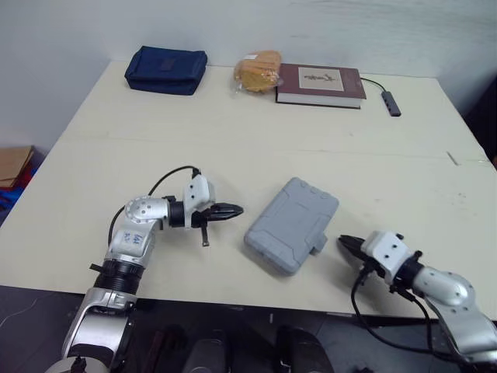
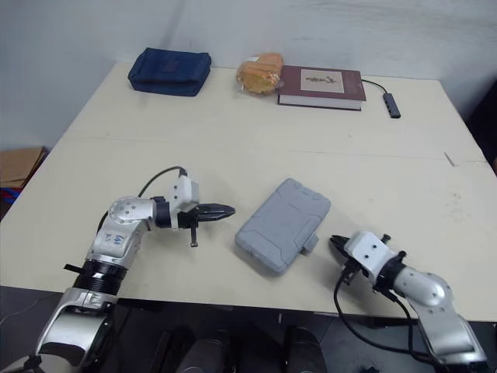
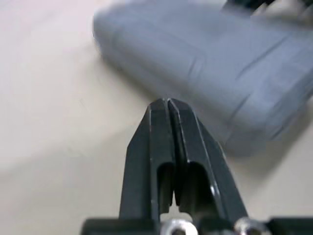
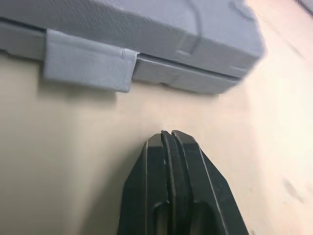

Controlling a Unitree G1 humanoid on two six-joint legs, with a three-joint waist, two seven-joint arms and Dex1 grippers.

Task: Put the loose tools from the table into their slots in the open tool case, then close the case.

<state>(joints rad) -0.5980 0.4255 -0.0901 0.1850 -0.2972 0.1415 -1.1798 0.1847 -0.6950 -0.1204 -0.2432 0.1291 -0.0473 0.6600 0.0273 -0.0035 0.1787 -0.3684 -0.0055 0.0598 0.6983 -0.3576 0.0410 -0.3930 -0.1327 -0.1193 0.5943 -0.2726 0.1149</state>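
A grey plastic tool case (image 1: 292,224) lies closed on the cream table (image 1: 256,148), near the front edge, its latch flap (image 4: 88,67) facing my right arm. My left gripper (image 1: 235,210) is shut and empty, pointing at the case's left side from a short gap. My right gripper (image 1: 344,243) is shut too, with nothing in it, and sits just right of the latch without touching it. A small dark, thin piece (image 1: 205,235) hangs under my left wrist; I cannot tell what it is.
At the back of the table lie a navy pouch (image 1: 166,69), a bag of bread (image 1: 257,71), a maroon book (image 1: 320,85) and a cabled adapter (image 1: 393,102). A cardboard box (image 1: 14,165) stands on the floor to the left.
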